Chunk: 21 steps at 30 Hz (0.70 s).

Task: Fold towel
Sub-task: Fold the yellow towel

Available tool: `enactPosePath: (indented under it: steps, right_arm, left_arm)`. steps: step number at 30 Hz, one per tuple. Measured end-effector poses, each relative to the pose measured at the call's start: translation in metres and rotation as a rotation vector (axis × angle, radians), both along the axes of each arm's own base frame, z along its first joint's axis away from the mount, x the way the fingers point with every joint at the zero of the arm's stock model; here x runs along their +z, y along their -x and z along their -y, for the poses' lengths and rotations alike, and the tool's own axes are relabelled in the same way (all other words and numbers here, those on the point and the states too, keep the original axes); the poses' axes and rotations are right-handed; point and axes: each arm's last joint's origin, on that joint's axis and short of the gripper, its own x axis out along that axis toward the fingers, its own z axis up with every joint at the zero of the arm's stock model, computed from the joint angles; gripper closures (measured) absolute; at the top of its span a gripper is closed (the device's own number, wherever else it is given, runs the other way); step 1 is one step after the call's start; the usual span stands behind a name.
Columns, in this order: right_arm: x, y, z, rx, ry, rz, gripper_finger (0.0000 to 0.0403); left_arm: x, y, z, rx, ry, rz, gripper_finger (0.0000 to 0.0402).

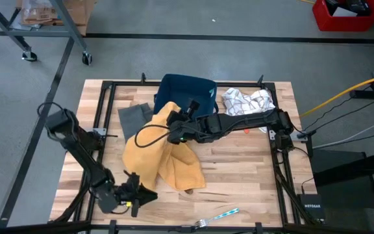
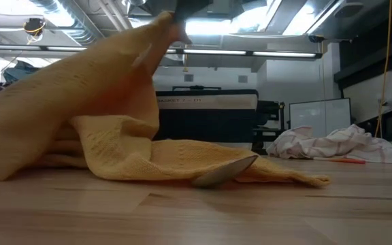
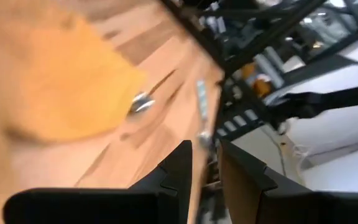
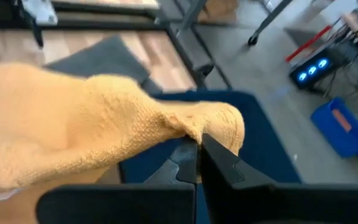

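Wood-slat table (image 1: pixel 239 169) w/ the left gripper (image 1: pixel 143 194) moving near the near edge, fingers a bit apart, empty; farther in, the right gripper (image 1: pixel 174 117) pinches a corner of the crumpled mustard-yellow woven towel (image 1: pixel 164 156), lifted mid-table. Prob mid-fold: next, carry the corner across, lay flat

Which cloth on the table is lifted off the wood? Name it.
The yellow towel: the right gripper is shut on one corner, raising it. The grey cloth, dark blue bin and white patterned cloth lie untouched.
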Motion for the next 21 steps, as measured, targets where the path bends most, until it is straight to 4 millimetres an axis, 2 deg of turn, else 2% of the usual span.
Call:
enactPosePath:
  steps: [5, 10, 15, 21]
  right_arm:
    - [-0.008, 0.009, 0.001, -0.037, -0.066, -0.07, 0.0391]
    - [-0.017, 0.022, 0.001, -0.092, -0.161, -0.178, 0.0391]
    - [-0.024, 0.035, 0.0, -0.137, -0.313, -0.283, 0.0391]
    - [-0.028, 0.042, -0.005, -0.152, -0.544, -0.371, 0.0391]
  left_arm:
    - [-0.03, 0.002, -0.003, 0.069, 0.027, -0.121, 0.0334]
    - [-0.047, 0.013, -0.02, 0.186, -0.005, -0.27, 0.0366]
    - [-0.053, 0.026, -0.04, 0.318, -0.053, -0.372, 0.0398]
    - [-0.054, 0.043, -0.064, 0.483, -0.144, -0.459, 0.0394]
